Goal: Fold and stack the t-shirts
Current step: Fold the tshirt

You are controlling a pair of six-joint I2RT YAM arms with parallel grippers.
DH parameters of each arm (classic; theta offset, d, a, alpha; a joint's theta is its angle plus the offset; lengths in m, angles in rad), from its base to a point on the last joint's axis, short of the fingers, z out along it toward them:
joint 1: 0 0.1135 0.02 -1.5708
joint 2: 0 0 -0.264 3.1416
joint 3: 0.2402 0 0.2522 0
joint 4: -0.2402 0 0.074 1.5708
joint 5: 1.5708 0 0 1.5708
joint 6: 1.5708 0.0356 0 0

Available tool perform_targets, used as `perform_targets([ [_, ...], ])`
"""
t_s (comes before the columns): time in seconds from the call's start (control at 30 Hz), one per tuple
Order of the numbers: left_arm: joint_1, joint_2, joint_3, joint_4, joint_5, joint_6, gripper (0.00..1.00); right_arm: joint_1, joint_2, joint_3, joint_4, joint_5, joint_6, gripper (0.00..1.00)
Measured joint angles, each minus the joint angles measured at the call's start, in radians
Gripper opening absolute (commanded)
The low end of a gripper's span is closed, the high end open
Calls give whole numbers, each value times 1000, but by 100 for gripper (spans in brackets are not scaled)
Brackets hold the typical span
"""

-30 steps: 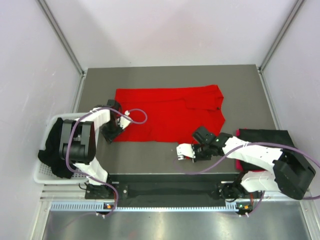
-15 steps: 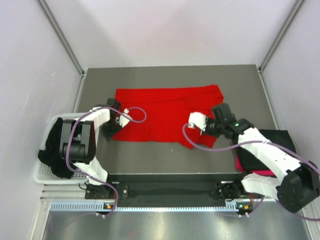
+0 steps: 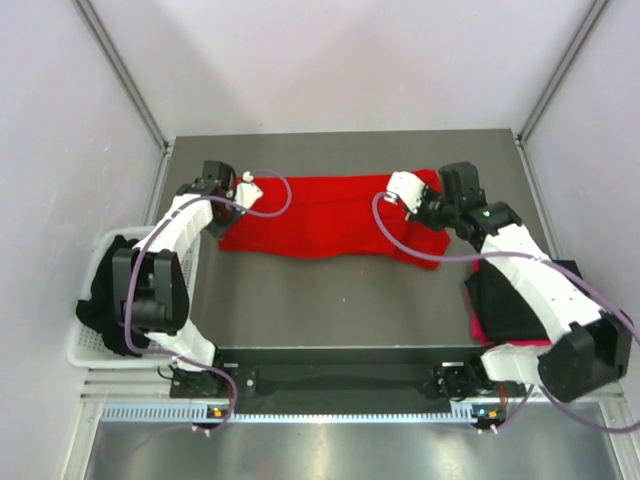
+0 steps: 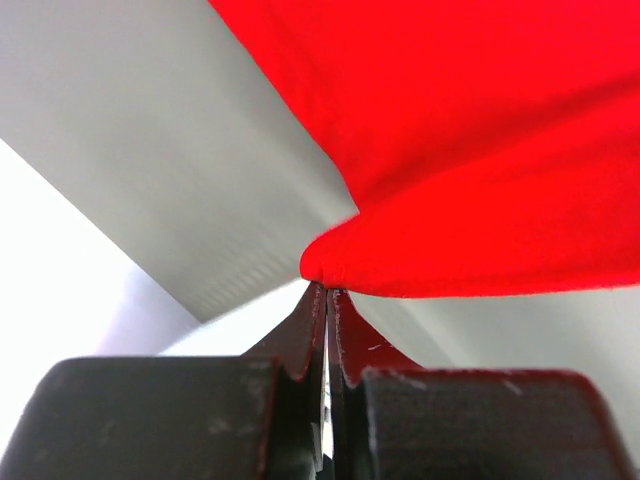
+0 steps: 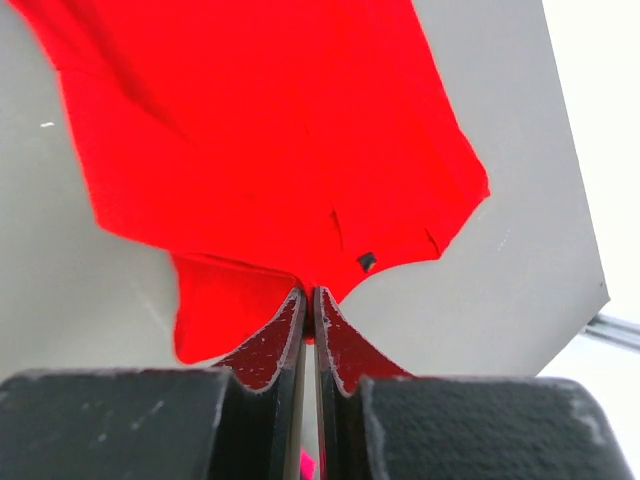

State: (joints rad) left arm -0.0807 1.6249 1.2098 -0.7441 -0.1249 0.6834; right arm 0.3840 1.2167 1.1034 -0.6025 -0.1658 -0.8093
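With the left gripper [image 3: 240,190] and right gripper [image 3: 400,190] each clamping its jaws on a corner of the red t-shirt [image 3: 320,215] lying near the table's [image 3: 330,300] far edge, both should be moving level, keeping the fold taut.

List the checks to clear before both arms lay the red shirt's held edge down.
1. Left gripper shut on the red shirt: ok, cloth is pinched at the fingertips.
2. Right gripper shut on the red shirt: ok, same pinch.
3. Held edge lined up with the far edge: cannot tell, the arms cover both corners.
4. Right cable off the cloth: not ok, it loops over the shirt's right end and might drag it.
5. Black shirt at the right apart from the red one: ok.
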Motion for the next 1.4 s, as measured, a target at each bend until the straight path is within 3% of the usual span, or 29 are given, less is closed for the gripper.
perform_targets([
  [0.6,0,379,359,35,-20,-11,0,-112,496,341,113,14,82,4],
  [0.93,0,431,424,42,-50,-11,0,-125,671,484,131,18,100,4],
  [1.4,0,464,439,42,-83,-26,0,-139,791,627,145,33,132,4],
])
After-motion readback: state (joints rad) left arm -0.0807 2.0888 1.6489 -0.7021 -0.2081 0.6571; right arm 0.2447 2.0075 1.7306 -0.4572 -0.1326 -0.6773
